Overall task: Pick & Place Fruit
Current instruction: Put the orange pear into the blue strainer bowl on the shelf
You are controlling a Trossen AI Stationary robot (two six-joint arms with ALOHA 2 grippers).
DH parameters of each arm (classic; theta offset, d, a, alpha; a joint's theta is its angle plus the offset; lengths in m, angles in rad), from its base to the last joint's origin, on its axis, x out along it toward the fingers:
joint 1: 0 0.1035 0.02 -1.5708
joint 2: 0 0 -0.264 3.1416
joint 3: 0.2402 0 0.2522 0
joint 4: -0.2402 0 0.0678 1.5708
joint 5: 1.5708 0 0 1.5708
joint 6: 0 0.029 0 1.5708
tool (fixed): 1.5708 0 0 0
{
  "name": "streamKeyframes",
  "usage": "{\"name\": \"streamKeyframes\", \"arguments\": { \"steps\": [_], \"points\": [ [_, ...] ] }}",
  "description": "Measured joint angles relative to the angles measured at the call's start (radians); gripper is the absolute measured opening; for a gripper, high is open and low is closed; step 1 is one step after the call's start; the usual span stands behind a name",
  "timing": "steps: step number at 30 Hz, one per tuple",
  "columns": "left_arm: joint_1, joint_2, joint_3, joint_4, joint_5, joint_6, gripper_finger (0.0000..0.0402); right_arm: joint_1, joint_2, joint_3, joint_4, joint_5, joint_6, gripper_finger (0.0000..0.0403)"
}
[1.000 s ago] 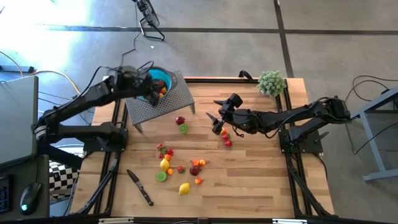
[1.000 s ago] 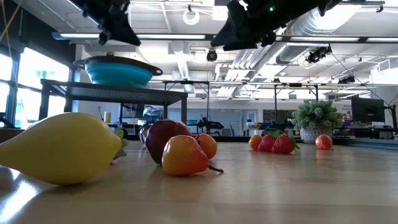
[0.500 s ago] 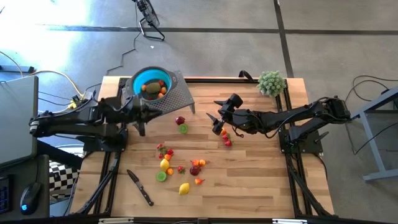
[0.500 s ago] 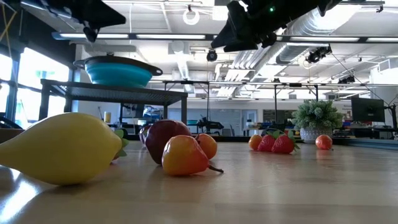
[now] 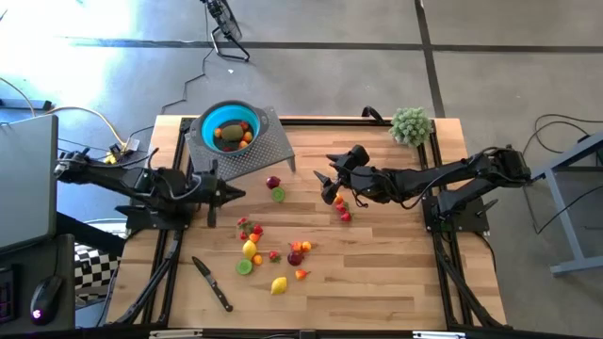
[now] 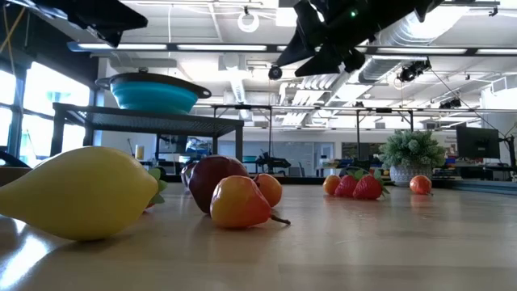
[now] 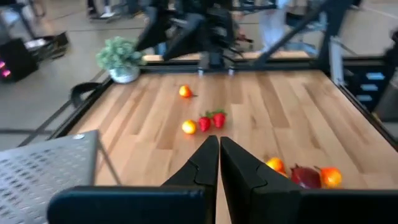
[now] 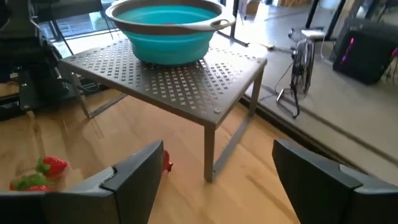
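Small toy fruits (image 5: 273, 252) still litter the wooden table's middle, while the left gripper (image 5: 237, 193), fingers together and empty, has drawn back from the teal bowl (image 5: 229, 126) at far left, apparently a delivery finished; the right gripper (image 5: 327, 182) hangs spread over the strawberries (image 5: 343, 209).

Black-handled knife (image 5: 213, 283), fuzzy plant ball (image 5: 411, 124), perhaps potted
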Motion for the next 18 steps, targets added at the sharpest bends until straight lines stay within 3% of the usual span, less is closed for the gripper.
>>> {"name": "streamKeyframes", "arguments": {
  "steps": [6,12,18],
  "points": [
    [-0.030,0.001,-0.094,0.099,0.000,-0.011,0.0012,0.000,0.000,0.045,-0.131,0.046,0.116,0.0294],
    [-0.030,0.001,-0.112,0.114,0.004,-0.041,0.0012,-0.007,0.000,0.232,-0.571,0.097,0.388,0.0294],
    [-0.030,0.001,-0.112,0.112,0.012,-0.042,0.0012,-0.007,-0.001,0.298,-0.899,0.069,0.703,0.0294]
  ]
}}
